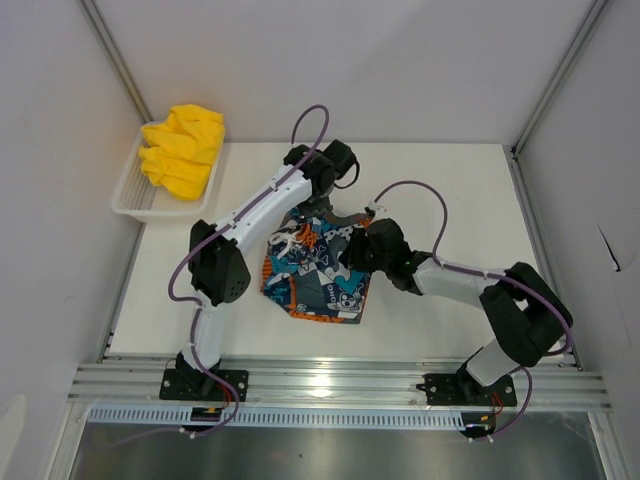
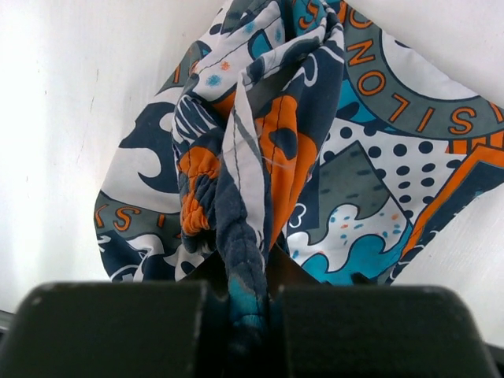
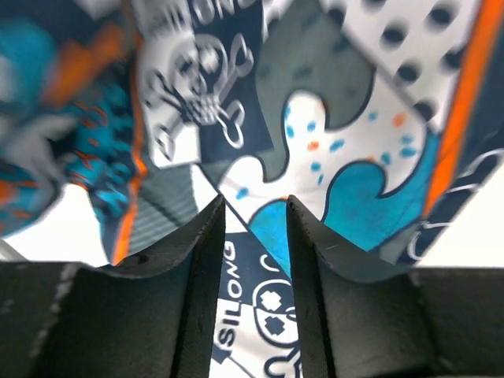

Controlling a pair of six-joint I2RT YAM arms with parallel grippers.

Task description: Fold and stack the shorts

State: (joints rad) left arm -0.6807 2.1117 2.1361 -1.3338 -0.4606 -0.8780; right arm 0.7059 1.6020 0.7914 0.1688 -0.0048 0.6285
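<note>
Left wrist view — printed shorts (image 2: 346,181) being pinched for folding.
A bunched ridge of cloth is being clamped tight by the left gripper (image 2: 240,295), the rest lying ahead of it — likely so a layer can be carried over. The right gripper (image 3: 253,211) is opening just above the same cloth, empty; yellow shorts (image 1: 183,148) are being left far beyond both.

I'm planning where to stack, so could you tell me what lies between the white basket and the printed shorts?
In the top view, only bare table, crossed overhead by the left arm; nothing else separates basket and printed shorts.
</note>
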